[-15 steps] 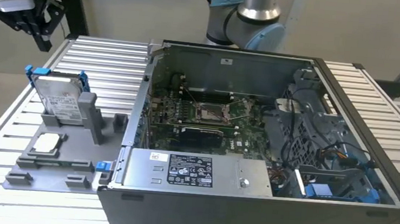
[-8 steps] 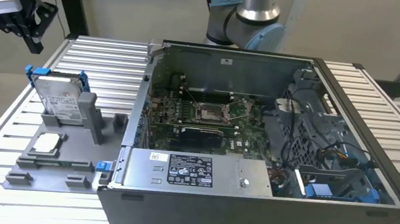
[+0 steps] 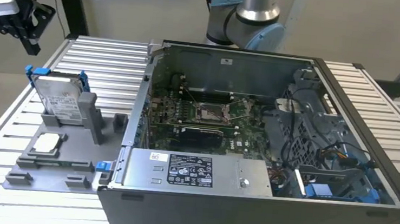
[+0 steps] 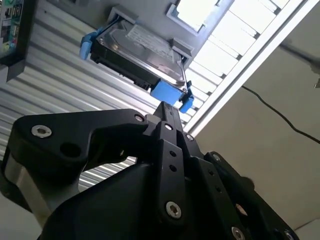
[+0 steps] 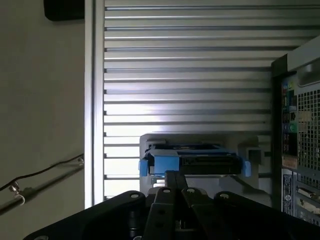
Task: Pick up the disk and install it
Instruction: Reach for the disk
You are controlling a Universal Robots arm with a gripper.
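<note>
Disk (image 3: 61, 99) stands upright, left of frame: likely stiff, weighty, fragile (best gripped across its blue-framed sides). Hand (image 3: 32, 47), upper left, is pinched together, empty.

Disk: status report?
End effector clear of disk, holding nothing. Disk upright in grey holder, not installed. Nothing between them.
</note>
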